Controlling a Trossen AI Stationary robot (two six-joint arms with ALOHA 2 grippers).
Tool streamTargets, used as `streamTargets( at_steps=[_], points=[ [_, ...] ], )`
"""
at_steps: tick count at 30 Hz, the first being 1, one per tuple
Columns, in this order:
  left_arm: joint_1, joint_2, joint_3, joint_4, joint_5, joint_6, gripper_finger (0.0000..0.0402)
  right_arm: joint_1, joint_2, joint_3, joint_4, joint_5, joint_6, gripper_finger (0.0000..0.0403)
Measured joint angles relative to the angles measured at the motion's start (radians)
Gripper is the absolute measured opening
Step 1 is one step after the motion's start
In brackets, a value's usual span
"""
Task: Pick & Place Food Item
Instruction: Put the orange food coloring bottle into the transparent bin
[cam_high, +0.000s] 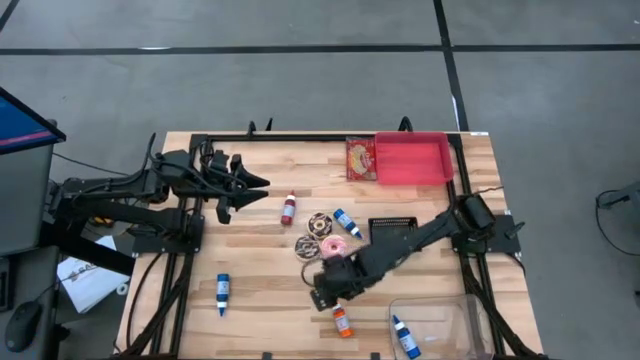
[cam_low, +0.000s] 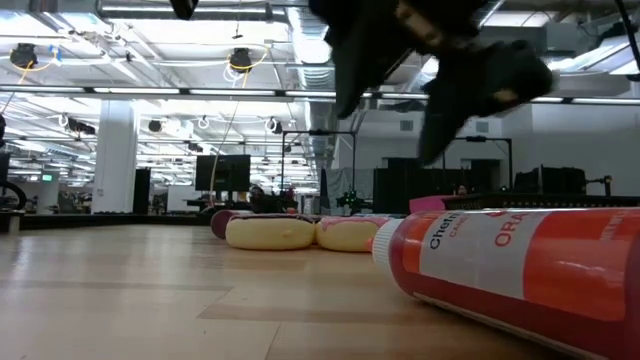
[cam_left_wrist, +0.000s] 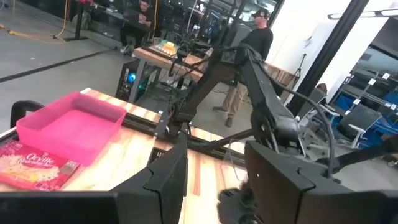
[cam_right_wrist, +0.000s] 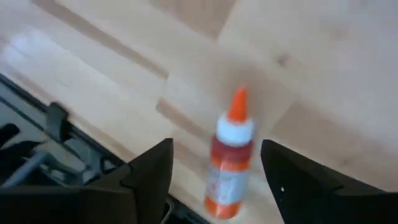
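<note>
An orange squeeze bottle (cam_high: 342, 322) lies on its side near the table's front edge; it also shows in the right wrist view (cam_right_wrist: 229, 155) and the low view (cam_low: 520, 265). My right gripper (cam_high: 322, 295) hangs open above it, slanting down, with a finger on either side of the bottle in its wrist view (cam_right_wrist: 216, 144), apart from it. Three doughnuts (cam_high: 318, 235) lie flat mid-table, two of them seen in the low view (cam_low: 300, 232). My left gripper (cam_high: 250, 185) waits open at the far left, level, with nothing between its fingers (cam_left_wrist: 214, 168).
A pink tray (cam_high: 412, 158) and a snack packet (cam_high: 360, 158) sit at the far edge. A red bottle (cam_high: 288, 208) and blue bottles (cam_high: 347, 222) (cam_high: 222, 293) lie on the wood. A clear container (cam_high: 440, 325) at the front right holds another blue bottle (cam_high: 405, 337).
</note>
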Motion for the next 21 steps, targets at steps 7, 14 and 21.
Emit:
streamTargets(
  at_steps=[7,14,21],
  points=[
    [0.000,-0.012,0.000,-0.018,0.000,0.015,0.0159,0.049,0.037,-0.001,0.028,0.051,0.176,0.0240],
    [0.001,-0.033,0.001,-0.061,0.000,0.012,0.0159,0.050,0.086,0.004,0.021,0.087,0.255,0.0240],
    [0.000,-0.072,0.001,-0.064,0.035,-0.008,0.0159,0.041,0.142,0.004,0.024,0.097,0.280,0.0240]
  ],
)
